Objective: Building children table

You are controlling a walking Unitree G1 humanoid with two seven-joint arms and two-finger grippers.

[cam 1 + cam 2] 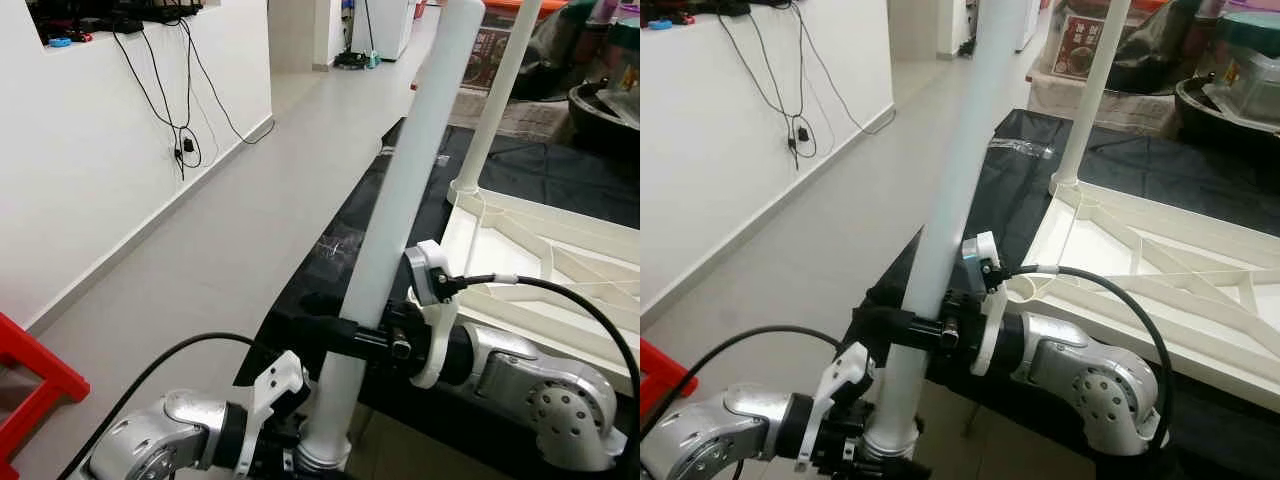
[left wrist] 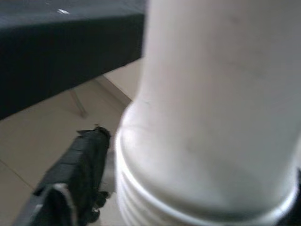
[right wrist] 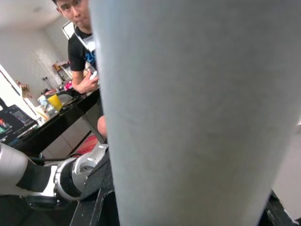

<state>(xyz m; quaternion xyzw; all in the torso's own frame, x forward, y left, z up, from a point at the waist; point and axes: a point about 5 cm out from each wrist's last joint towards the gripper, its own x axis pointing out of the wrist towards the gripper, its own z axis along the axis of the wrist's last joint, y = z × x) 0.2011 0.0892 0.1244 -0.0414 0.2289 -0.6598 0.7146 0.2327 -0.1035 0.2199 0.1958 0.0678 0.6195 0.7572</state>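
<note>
While the right gripper [image 1: 345,335] is pinching the white table leg [image 1: 400,215] mid-frame, the left gripper [image 1: 875,440] is beside its threaded end at lower centre.

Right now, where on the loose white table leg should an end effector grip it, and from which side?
Probably on the smooth round shaft of the white table leg, coming from the side, as the right end effector does. The leg stands tilted; its ribbed lower end, near the left end effector, should stay free.
</note>
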